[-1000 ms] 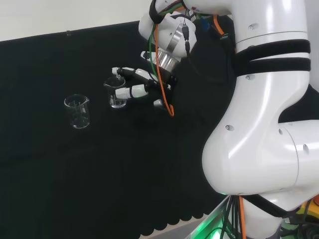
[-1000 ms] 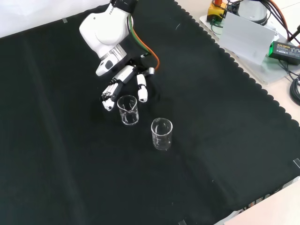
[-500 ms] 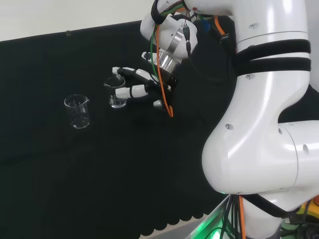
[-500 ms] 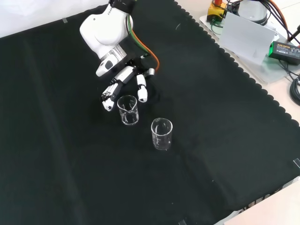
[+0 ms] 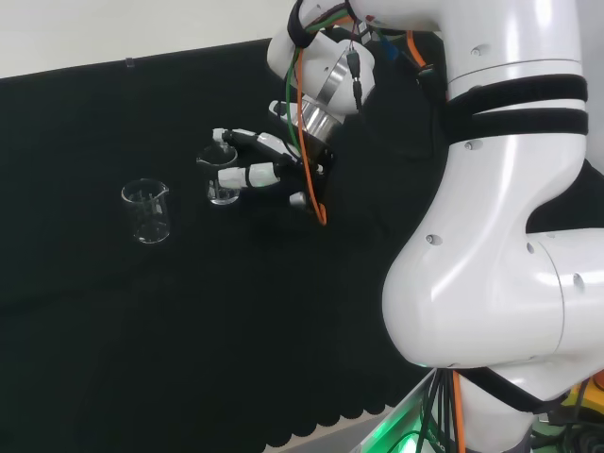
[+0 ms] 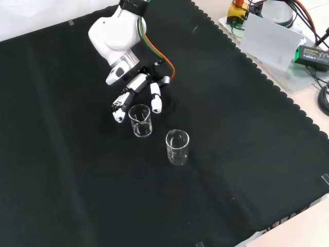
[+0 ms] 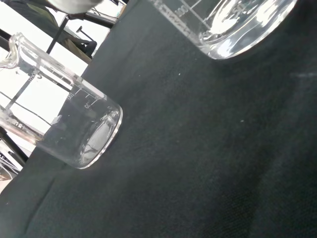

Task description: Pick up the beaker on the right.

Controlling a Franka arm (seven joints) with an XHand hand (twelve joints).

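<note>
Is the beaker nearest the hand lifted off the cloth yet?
No. In the front view the beaker stands upright on the black cloth, with the hand just behind it, fingers straight to either side of its rim.

The clear glass beaker (image 5: 223, 179) (image 6: 141, 121) (image 7: 233, 25) stands upright and empty on the black cloth (printed marks on its wall), right of the pair in the head view.

Two clear beakers on black cloth, seen close from the wrist.

The near beaker (image 7: 237, 25) shows just its thick round base and a strip of printed scale, cut off by the picture's edge. The far beaker (image 7: 64, 119) stands well apart from it on the cloth (image 7: 198, 148), its spout, scale marks and base all visible. Behind the cloth's edge lies a bright room with dark stand legs.
</note>
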